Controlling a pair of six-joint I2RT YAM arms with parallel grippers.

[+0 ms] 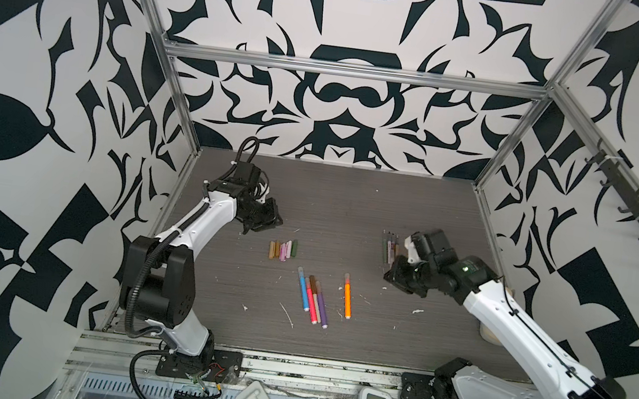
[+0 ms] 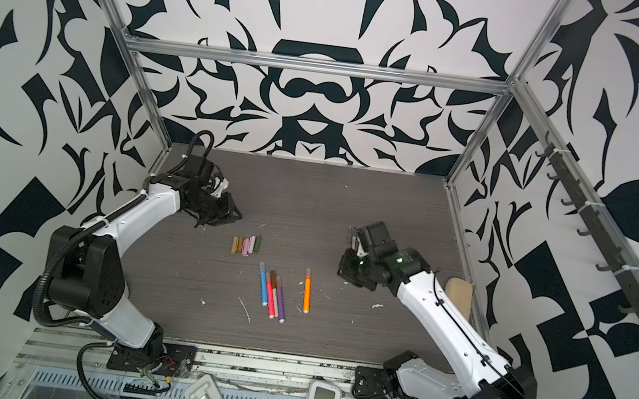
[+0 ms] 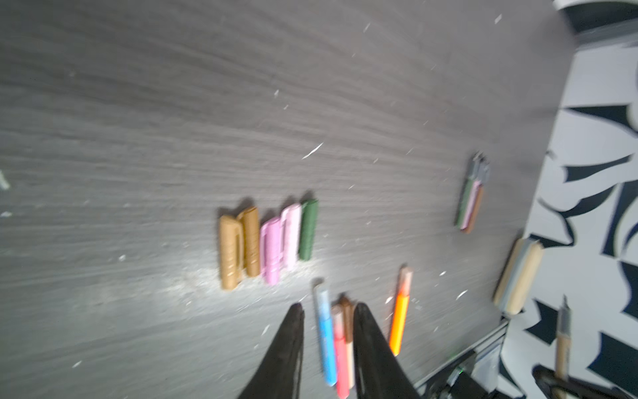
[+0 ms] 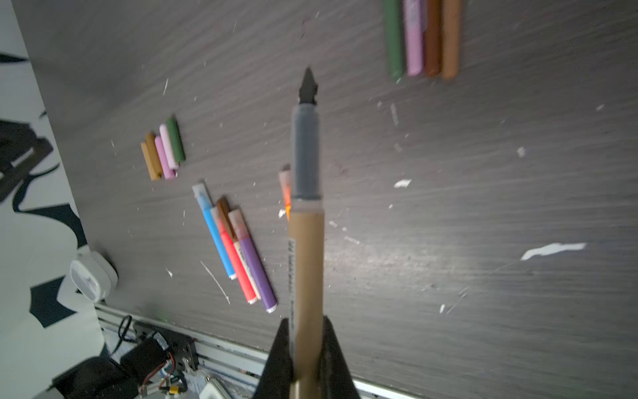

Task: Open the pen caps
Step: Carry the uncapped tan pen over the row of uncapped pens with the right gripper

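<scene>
**A:** Report progress on cap removal.

**B:** Judge about half done. Count five pen caps [image 1: 283, 249] off and laid side by side in a row on the tabletop [image 1: 351, 196], toward the left arm's side: gold, brown, two pinks, dark green. Locate four uncapped pens [image 1: 388, 246] lying together toward the right side, just beside the right arm's wrist. Note a fifth, the tan pen [image 4: 306, 248], nib bared and raised above the tabletop.

**A:** State the fingers.

**B:** Record the right fingers [image 4: 276, 352] clamped on the barrel of the tan pen. Record the left fingers [image 3: 290, 345] slightly apart, holding nothing, raised near the row of caps on its far side.

**A:** List the remainder.

**B:** Count five capped pens [image 1: 313, 298]: four in a cluster near centre (blue, red, cream with a brown cap, purple), plus the orange pen [image 1: 347, 296] just beside it, not touching. Expect the tan pen to need setting down first.

**A:** Read any markings.

**B:** See one line of print along the tan barrel in the right wrist view, too blurred to read. Find no brand legible elsewhere.
</scene>
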